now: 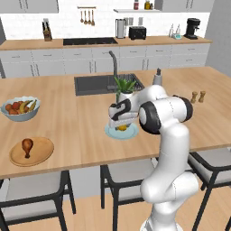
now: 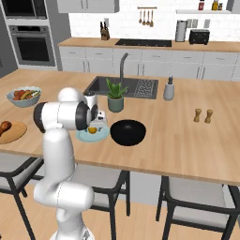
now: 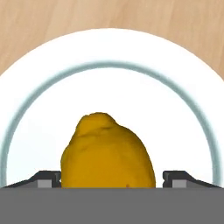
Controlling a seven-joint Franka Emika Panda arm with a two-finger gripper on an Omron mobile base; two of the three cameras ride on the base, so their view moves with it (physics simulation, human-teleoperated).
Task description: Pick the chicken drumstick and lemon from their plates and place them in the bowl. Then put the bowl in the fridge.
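Over the worktop (image 1: 67, 131) the gripper (image 3: 111, 178) is down around the lemon (image 3: 107, 153) on the pale plate (image 3: 35, 109), jaws wide either side, nothing clamped yet — this looks like the lemon pick. Next call: squeeze shut, lift, swing to the black bowl (image 2: 127, 131) just beside. Count: two plates, two bowls, one lemon, one drumstick (image 1: 27, 145) waiting on the wooden plate (image 1: 40, 153), well apart.

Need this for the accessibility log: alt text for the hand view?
A yellow lemon sits on a pale glossy plate, seen close from above, between the two dark fingertips of the open jaws. Light wooden counter shows beyond the plate's rim.
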